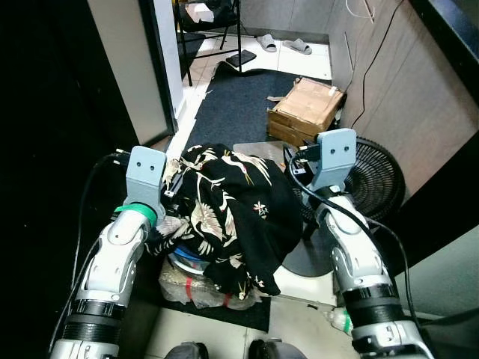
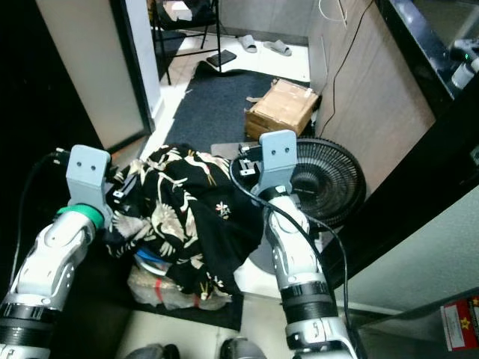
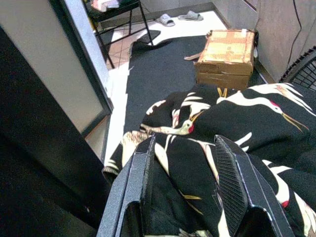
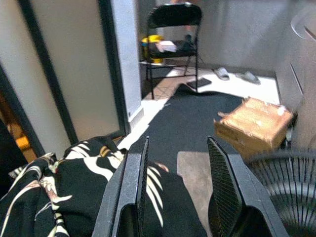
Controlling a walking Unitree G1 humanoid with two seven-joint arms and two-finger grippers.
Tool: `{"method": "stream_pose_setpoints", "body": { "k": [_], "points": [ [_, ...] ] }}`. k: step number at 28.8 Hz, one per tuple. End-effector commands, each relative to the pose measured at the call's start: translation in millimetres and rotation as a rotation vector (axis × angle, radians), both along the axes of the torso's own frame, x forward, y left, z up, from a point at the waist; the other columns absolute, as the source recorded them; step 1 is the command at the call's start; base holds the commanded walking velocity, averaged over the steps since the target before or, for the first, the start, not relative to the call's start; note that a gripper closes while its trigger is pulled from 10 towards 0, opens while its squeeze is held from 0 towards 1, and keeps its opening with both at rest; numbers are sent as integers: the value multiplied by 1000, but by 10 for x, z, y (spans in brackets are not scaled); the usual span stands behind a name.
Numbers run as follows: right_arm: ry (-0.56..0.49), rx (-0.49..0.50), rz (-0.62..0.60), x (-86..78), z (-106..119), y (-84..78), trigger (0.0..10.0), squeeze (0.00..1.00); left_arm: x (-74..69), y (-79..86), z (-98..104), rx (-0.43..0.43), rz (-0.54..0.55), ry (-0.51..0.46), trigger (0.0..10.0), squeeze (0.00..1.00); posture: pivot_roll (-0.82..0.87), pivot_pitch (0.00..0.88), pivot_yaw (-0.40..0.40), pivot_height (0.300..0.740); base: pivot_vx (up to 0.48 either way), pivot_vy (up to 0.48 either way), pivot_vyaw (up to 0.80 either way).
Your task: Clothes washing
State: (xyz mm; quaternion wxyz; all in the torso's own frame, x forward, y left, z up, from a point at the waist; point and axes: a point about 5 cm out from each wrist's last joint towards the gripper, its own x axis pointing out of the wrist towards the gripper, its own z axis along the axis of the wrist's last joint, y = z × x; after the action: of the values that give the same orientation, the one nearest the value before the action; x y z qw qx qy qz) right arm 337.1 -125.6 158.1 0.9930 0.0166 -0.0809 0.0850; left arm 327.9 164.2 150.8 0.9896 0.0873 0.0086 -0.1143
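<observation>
A black garment [image 1: 232,209] printed with white cranes is heaped between my two arms, over a blue-rimmed basket [image 1: 183,262] on the floor. My left gripper [image 3: 185,143] is pushed into the left side of the heap, jaws apart, with the cloth [image 3: 197,163] filling the gap between its fingers. On the right side of the heap is my right gripper [image 4: 177,143], also open, with cloth [image 4: 89,197] lying under and between the bases of its fingers. In the eye views the cloth hides the left fingertips, and the right gripper's grey mount hides the right ones.
A clear plastic bag [image 1: 202,288] sits under the basket. A cardboard box [image 1: 307,108] lies on the dark mat [image 1: 232,105] ahead. A black floor fan [image 1: 378,179] stands close on my right. A folding chair [image 1: 213,22] and slippers [image 1: 288,45] are further off, a wall panel [image 1: 131,67] on the left.
</observation>
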Motion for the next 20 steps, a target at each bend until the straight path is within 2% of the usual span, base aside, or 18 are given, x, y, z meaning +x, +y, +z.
{"method": "stream_pose_setpoints", "body": {
  "k": [1,10,13,20],
  "points": [
    [21,22,-13,-32,-91,11,10000,0,44,33,-71,19,2,32,10000,0,-25,34,115,740,0,0,0],
    [22,20,-29,-24,-107,-82,10000,0,129,73,-79,27,72,21,10000,0,-24,34,107,740,0,0,0],
    [0,8,-14,20,-48,-37,10000,0,152,121,-17,15,115,-5,10000,0,-24,32,102,740,0,0,0],
    [-10,3,2,15,-41,46,10000,0,164,104,-3,2,116,-22,10000,0,-27,30,93,740,0,0,0]
  ]
}}
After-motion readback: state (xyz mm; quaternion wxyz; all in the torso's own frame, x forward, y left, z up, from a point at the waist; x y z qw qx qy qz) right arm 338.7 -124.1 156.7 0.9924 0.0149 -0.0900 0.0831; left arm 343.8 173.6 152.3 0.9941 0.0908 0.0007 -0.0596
